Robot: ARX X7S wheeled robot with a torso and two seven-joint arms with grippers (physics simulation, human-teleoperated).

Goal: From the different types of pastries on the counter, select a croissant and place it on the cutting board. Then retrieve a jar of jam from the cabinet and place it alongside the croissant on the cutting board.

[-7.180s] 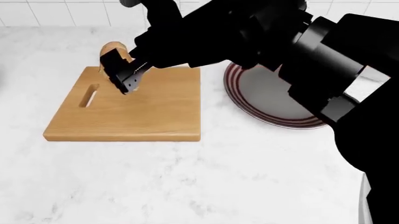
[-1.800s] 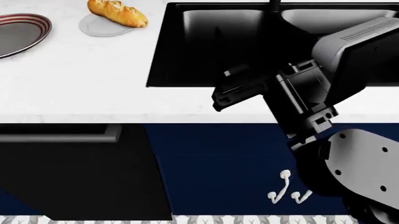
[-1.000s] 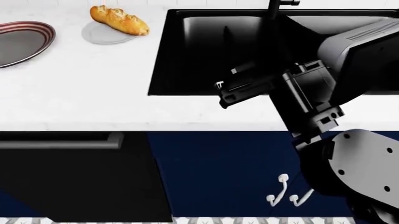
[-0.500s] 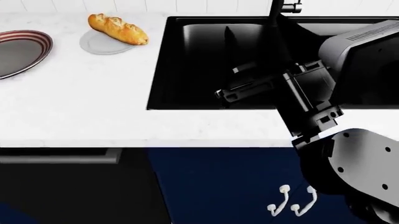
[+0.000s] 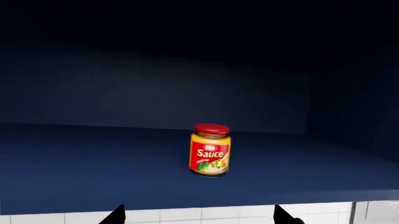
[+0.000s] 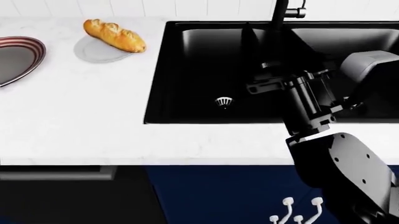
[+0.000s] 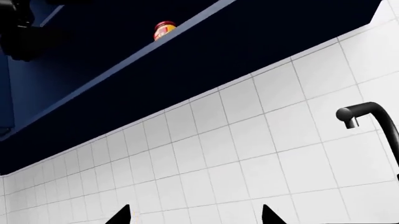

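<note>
The jar of jam (image 5: 210, 149) stands upright on the dark blue shelf of the open cabinet (image 5: 93, 177), red lid up, "Sauce" label facing me. My left gripper (image 5: 199, 218) is open and empty, in front of and below the shelf edge, apart from the jar. The jar also shows small in the right wrist view (image 7: 164, 30). My right gripper (image 7: 196, 217) is open and empty, facing the tiled wall. The baguette (image 6: 115, 35) lies on a small pale plate on the counter (image 6: 74, 121). The croissant and the cutting board are out of view.
A black double sink (image 6: 206, 70) with a black faucet (image 7: 367, 116) sits right of the baguette. The red-ringed plate (image 6: 16, 58) is at the far left. My right arm (image 6: 305, 100) rises over the sink. White tiles (image 7: 249, 154) run below the cabinet.
The head view has shifted, so the counter edge sits lower in it. My right arm has lifted and turned upward over the sink; its gripper still shows in the head view.
</note>
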